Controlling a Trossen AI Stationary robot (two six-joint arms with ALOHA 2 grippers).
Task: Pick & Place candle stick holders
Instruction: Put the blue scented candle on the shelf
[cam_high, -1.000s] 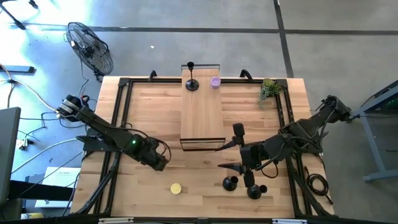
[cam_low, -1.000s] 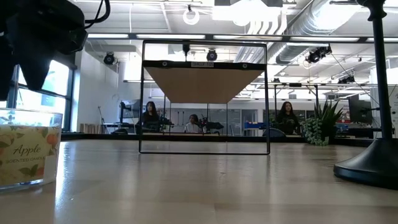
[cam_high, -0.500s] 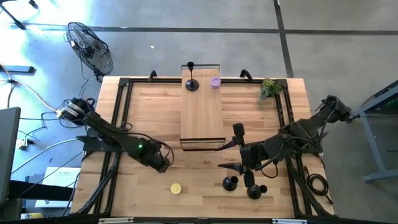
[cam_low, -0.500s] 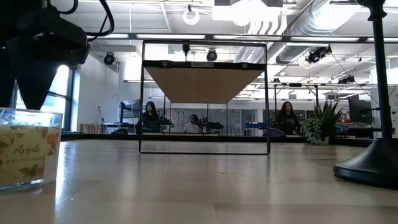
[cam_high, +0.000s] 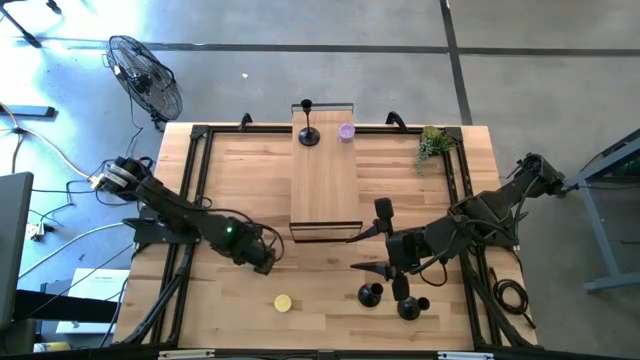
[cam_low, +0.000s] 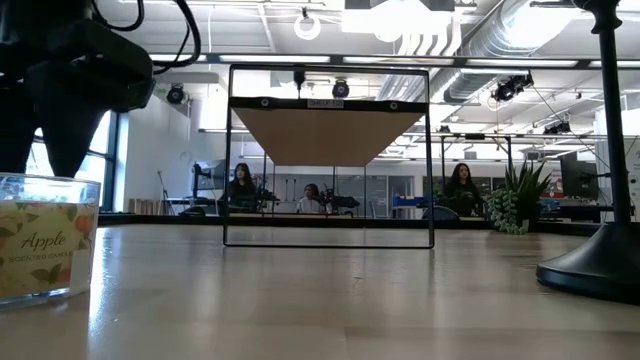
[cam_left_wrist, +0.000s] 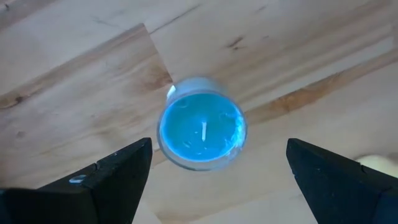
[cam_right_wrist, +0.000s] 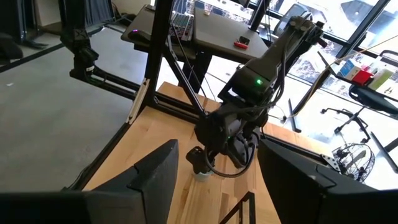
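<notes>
Fingers (cam_right_wrist: 149, 180): two dark ones are seen, spread apart.
Left arm (cam_right_wrist: 249, 93): seen beyond, over the table (cam_right_wrist: 168, 130).
Left gripper (cam_right_wrist: 200, 163): pointed down at a small jar (cam_right_wrist: 200, 175).

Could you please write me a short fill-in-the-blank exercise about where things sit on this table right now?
1. The left gripper hangs with its fingers open above a glass candle whose wax looks ____ in the left wrist view.
2. On the raised wooden shelf, a candle stick holder stands beside a small ____ candle.
3. The label on the candle jar in the low view reads ____.
4. The small potted plant stands near the table's far ____ corner.

Missing words: blue; purple; Apple; right
</notes>
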